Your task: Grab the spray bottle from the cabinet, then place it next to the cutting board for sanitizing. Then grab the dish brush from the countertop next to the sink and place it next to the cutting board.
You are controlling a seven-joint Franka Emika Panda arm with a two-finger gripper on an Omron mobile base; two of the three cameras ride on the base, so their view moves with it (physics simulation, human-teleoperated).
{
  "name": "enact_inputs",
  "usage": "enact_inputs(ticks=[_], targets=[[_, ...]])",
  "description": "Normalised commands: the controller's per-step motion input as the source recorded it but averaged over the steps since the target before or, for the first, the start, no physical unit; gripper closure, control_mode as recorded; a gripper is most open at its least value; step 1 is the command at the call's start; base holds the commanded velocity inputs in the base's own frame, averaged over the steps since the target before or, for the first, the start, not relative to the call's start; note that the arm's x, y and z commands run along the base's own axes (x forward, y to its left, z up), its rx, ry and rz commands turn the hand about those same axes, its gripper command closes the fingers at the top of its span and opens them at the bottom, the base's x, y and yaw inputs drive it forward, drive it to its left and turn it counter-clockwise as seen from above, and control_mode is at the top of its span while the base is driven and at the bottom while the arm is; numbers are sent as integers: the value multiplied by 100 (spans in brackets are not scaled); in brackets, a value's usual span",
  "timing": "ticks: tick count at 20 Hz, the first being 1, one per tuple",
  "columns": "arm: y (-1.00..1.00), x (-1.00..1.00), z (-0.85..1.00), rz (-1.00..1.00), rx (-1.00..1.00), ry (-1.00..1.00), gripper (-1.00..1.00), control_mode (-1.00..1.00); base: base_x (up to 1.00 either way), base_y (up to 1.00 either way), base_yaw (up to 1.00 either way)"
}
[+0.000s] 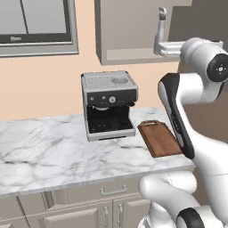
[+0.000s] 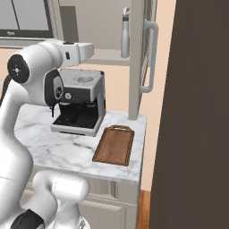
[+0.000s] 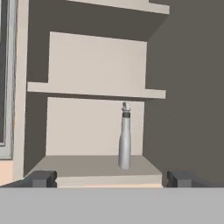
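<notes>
Gripper [image 3: 109, 178] was wide open, holding nothing, aimed into the open cabinet [image 3: 96, 127]. Spray bottle [image 3: 124, 140] stood upright on the bottom shelf, right side. Cutting board [image 1: 160, 139] lay beside the coffee machine [image 1: 109, 104] on the countertop [image 1: 44, 151].

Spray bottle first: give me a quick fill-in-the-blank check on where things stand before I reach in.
1. The spray bottle stands ____ on the cabinet shelf.
2. The gripper is ____, not yet touching the bottle.
3. The cutting board lies on the countertop beside the ____ machine.

Missing words: upright; open; coffee
</notes>
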Motion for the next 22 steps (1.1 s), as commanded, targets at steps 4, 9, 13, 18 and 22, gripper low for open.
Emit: enact_inputs(ticks=[4,9,13,18,22], targets=[[-14,50,0,0,0,0,-100,-100,0,0,0],[-15,50,0,0,0,0,-100,-100,0,0,0],[-14,48,0,0,0,0,-100,-100,0,0,0],[-8,46,0,0,0,0,-100,-100,0,0,0],[-7,39,0,0,0,0,-100,-100,0,0,0]])
